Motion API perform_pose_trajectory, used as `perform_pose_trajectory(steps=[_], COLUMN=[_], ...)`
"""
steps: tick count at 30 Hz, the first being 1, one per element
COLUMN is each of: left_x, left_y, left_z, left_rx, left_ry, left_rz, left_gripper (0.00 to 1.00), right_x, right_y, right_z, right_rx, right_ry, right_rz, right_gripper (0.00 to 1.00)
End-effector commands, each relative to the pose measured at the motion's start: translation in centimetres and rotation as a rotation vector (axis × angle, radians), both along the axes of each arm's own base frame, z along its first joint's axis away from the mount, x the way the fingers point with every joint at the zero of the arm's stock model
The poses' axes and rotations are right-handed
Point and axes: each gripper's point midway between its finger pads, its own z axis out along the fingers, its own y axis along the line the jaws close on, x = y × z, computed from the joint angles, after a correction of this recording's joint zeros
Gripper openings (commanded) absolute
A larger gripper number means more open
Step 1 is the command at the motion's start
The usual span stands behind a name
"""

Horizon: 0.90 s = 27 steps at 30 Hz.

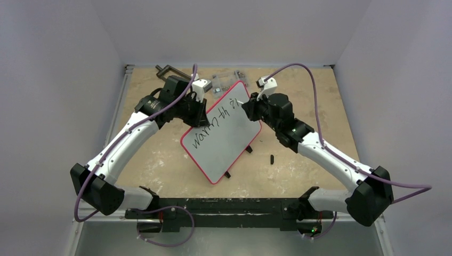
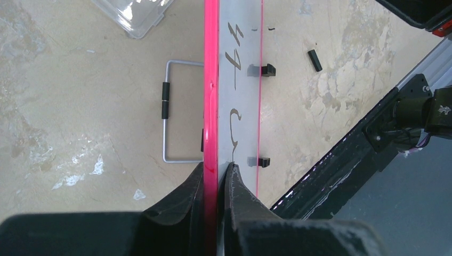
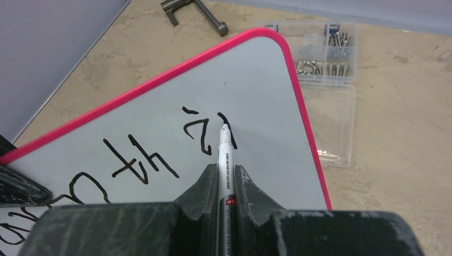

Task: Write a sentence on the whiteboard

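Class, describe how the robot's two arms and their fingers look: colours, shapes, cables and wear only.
The left arm and right arm each have smooth white curved links between chunky black joints. A purple cable loops along each arm. The fingers are black, taper to narrow tips, and look scuffed grey with wear.

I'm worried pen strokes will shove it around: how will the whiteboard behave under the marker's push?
The whiteboard looks thin and flat, so probably stiff yet light. Resting on small feet, it could slide or tip, though the left gripper clamped on its red rim likely steadies it. The marker may skid on its smooth face.
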Motion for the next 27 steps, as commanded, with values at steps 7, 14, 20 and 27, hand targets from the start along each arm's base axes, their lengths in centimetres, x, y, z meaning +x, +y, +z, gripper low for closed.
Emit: perform_pose_trajectory(steps=[7, 14, 20, 27], left_x=[2.3, 2.2, 2.2, 2.2], left_y=[5.8, 5.7, 5.7, 5.7], left_z=[-2.4, -2.4, -2.4, -2.4], left_rx=[0.312, 0.311, 0.310, 0.310], left_ry=[-0.096, -0.095, -0.095, -0.096], left_rz=[0.084, 0.082, 0.082, 0.082], left_gripper=[0.00, 0.00, 0.00, 0.00], right_x=[1.7, 2.2, 2.0, 1.3], right_y=[0.7, 0.0, -0.1, -0.1], right_z=[3.5, 2.8, 1.8, 0.3], right_rx=[0.024, 0.004, -0.004, -0.011], right_ry=[-0.070, -0.057, -0.035, -0.006], right_rz=[-0.022, -0.067, -0.065, -0.049], right_gripper=[0.00, 0.00, 0.00, 0.00])
